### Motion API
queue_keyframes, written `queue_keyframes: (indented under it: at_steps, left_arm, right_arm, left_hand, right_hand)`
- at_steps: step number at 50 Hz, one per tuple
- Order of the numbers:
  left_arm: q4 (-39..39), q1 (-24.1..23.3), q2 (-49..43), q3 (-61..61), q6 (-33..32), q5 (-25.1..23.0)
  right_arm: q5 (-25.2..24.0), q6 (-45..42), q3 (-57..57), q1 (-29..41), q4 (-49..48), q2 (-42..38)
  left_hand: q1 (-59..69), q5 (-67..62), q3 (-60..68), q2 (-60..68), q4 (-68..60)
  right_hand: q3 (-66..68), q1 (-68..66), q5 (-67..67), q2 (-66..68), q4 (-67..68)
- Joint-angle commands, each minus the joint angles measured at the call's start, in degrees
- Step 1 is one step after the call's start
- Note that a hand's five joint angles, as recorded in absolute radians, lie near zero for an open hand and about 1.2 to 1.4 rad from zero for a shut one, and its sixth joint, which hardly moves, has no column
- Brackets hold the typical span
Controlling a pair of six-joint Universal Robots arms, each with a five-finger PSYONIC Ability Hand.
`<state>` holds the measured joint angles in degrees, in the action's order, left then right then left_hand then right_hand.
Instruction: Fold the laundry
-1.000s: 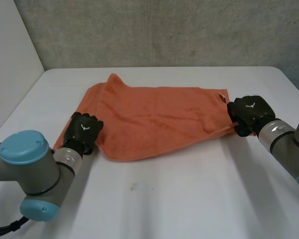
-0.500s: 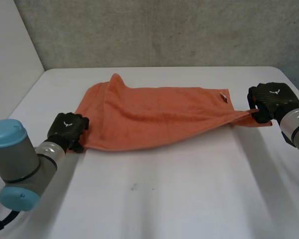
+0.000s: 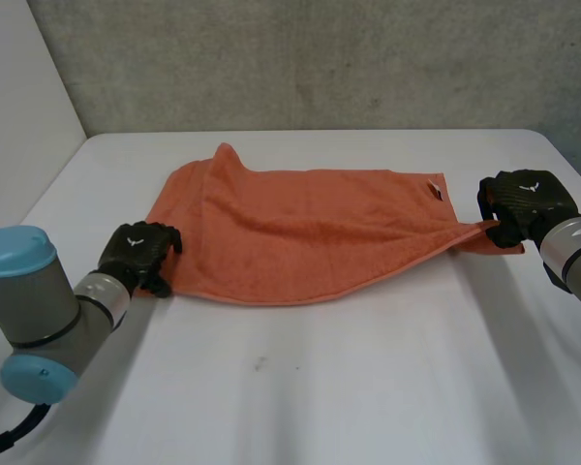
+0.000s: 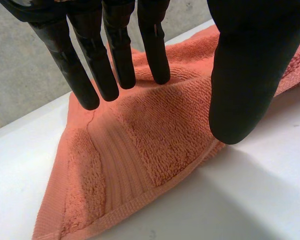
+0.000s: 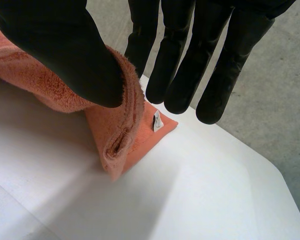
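At the towel's (image 3: 310,232) near left corner: left hand (image 3: 140,254), straight fingers and thumb open over cloth. Towel, orange: spread on white table (image 3: 368,387) between both hands. At its right corner: right hand (image 3: 525,201), thumb clamping rolled edge against fingers.

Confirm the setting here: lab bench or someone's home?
Probably a robotics lab bench: bare white table, rough grey wall behind it, and an orange towel between the left hand and right hand.
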<state>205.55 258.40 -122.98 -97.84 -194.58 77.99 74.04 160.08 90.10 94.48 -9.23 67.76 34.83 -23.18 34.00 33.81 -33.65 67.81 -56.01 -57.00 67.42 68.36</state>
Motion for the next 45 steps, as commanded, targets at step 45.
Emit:
queue_keyframes:
  at_steps: [45]
  left_arm:
    - [-6.7, 7.6, -0.9, 3.2, -17.3, -0.3]
  right_arm:
    - [-0.4, -0.4, 0.2, 0.0, -0.1, -2.1]
  left_hand:
    - [-3.4, 1.8, -2.6, -2.4, 2.2]
  right_hand:
    - [12.2, -24.0, -13.0, 12.6, 11.6]
